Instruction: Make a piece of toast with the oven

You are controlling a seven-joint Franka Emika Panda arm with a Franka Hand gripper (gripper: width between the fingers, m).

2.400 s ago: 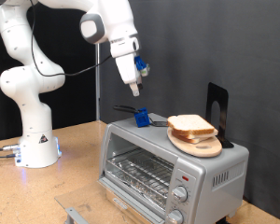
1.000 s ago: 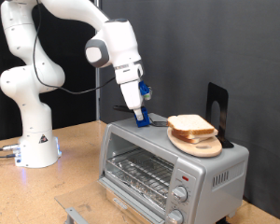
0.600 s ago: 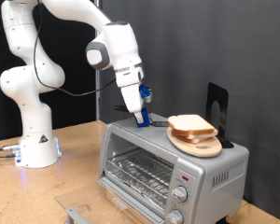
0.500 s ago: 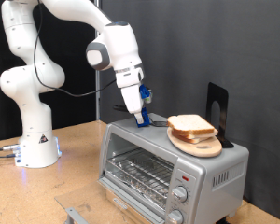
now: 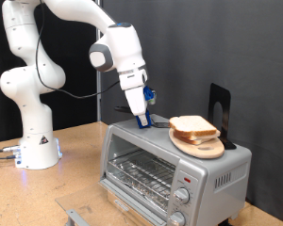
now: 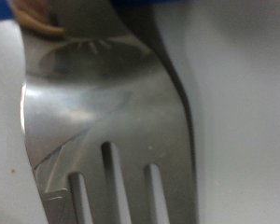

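Observation:
The piece of toast [image 5: 191,125] lies on a round wooden board [image 5: 202,147] on top of the silver oven [image 5: 132,151], toward the exterior view's right. My gripper [image 5: 142,120] is down at the oven's top, at a small blue holder left of the toast, which its fingers mostly hide. The wrist view is filled by a metal spatula [image 6: 103,112] seen very close, its slots and neck blurred. The fingers do not show clearly in the wrist view.
The oven's wire rack [image 5: 141,174] shows through its front, and round knobs [image 5: 185,196] sit at its right side. A black upright stand [image 5: 219,106] is behind the board. The arm's white base [image 5: 33,141] stands on the wooden table [image 5: 75,179] at the left.
The gripper came down from well above the oven to the blue holder on its top, then edged slightly right. The toast and board have not moved.

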